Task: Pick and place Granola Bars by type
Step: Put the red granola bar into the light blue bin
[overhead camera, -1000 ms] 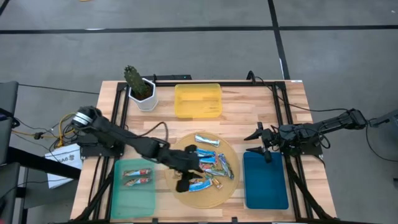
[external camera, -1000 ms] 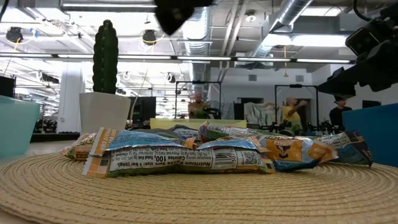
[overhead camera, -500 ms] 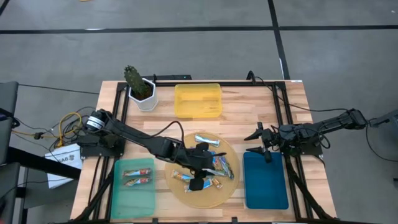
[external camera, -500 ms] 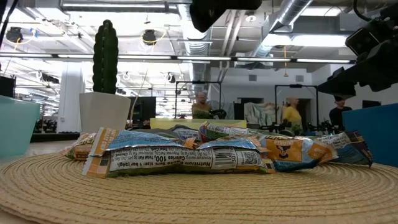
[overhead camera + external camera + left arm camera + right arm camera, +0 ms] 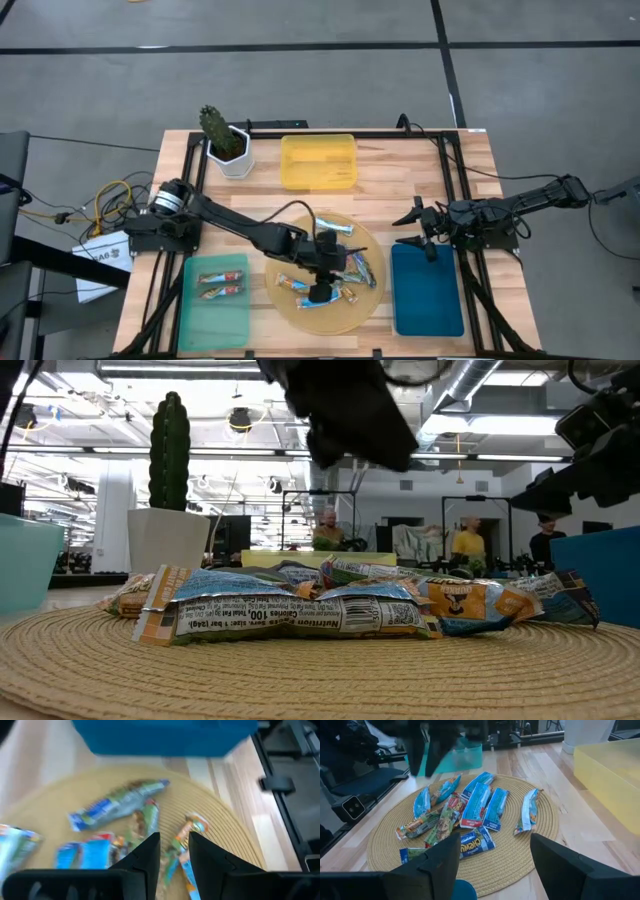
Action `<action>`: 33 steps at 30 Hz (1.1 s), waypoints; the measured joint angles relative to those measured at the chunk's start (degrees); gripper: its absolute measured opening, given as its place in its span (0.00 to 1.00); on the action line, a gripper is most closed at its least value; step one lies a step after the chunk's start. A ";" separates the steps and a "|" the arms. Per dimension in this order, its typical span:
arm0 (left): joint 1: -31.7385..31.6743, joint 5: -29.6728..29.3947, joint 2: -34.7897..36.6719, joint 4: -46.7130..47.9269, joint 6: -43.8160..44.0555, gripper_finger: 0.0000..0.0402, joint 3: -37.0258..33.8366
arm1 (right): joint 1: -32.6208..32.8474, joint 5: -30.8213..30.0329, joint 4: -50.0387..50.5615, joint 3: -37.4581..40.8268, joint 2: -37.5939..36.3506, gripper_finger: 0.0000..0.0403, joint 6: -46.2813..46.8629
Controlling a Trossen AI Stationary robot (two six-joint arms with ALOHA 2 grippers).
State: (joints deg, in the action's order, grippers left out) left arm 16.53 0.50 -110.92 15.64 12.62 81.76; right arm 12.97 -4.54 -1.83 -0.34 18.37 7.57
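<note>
Taking the round woven mat point(image 5: 325, 320) as our landmark and going from left to right, we first meet the green tray point(image 5: 213, 312) just beside the mat's left edge, with two granola bars point(image 5: 221, 284) in brownish wrappers lying side by side in it. Beyond the mat's far-left side stands a cactus in a white pot point(image 5: 226, 141), and straight beyond the mat sits the yellow tray point(image 5: 318, 161). On the mat itself lies the loose pile of bars point(image 5: 465, 810), blue-white, blue with red, and brownish ones, some overlapping, one blue-white bar point(image 5: 528, 811) a little apart from the rest. The left gripper point(image 5: 174, 851) hangs over the middle of the mat above that pile; we see its two fingers point(image 5: 148, 852) standing close together with a narrow gap and nothing between them, touching no bar. In the low view it shows as a dark shape above the pile. Just right of the mat lies the blue tray point(image 5: 427, 292), and the right gripper point(image 5: 417, 228) waits over the table near that tray's far end, its fingers point(image 5: 559, 859) spread wide and holding nothing.
</note>
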 joint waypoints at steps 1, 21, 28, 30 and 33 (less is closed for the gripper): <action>-0.01 0.56 -1.00 -0.25 0.00 0.23 0.05 | 0.02 0.00 0.00 0.00 -0.02 0.58 0.00; -0.05 -10.95 -7.44 0.32 -6.48 0.23 0.11 | 0.01 0.00 0.11 0.00 0.00 0.58 0.02; 0.01 -8.49 -7.43 0.94 -10.09 0.29 0.11 | 0.00 0.00 0.11 0.00 0.00 0.58 0.01; 0.01 -8.31 -7.43 1.51 -10.77 0.31 0.11 | 0.02 0.00 0.11 0.00 0.00 0.58 0.00; -0.01 -8.83 -7.38 1.41 -11.84 0.35 -0.36 | 0.02 0.00 0.11 0.00 0.00 0.58 0.02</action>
State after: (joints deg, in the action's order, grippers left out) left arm 16.51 -8.33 -118.30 17.06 0.78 81.40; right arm 12.99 -4.54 -1.72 -0.34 18.37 7.59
